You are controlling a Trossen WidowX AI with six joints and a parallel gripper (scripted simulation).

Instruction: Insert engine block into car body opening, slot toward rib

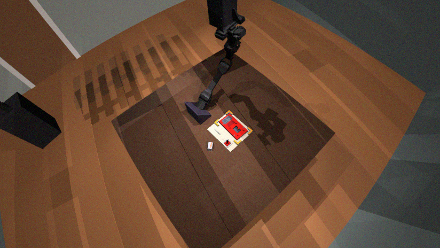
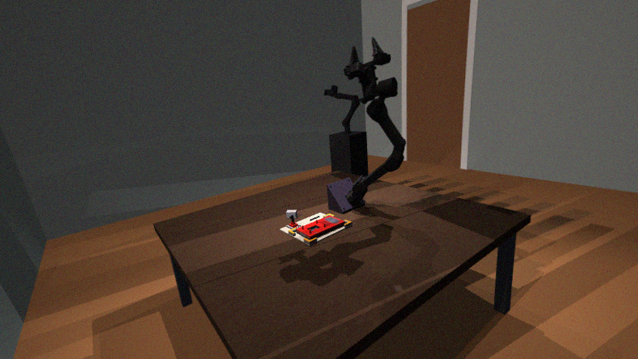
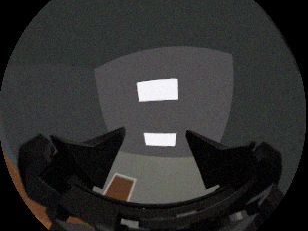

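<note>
The red car body point(image 1: 242, 132) point(image 2: 324, 228) lies flat on the cream plate point(image 1: 221, 137) point(image 2: 306, 220), between yellow-orange corner brackets. Its opening point(image 1: 236, 129) point(image 2: 313, 228) looks dark grey; its rib and depth are too small to make out. A small white-and-grey block point(image 1: 210, 145) point(image 2: 291, 213) with orange marks, possibly the engine block, is off the plate, beside its edge. My gripper point(image 2: 363, 42) point(image 3: 156, 132) is open and empty, high above the table, with its fingers pointing up. It is far from the car body and the block.
A red piece with a black stalk point(image 1: 227, 142) point(image 2: 293, 223) stands on a plate corner. A purple wedge mount point(image 1: 197, 114) point(image 2: 339, 195) carries the arm near the plate. A second small arm stands on a black pedestal point(image 2: 348, 153) beyond the table. A grey panel point(image 1: 226, 119) shows on the car body.
</note>
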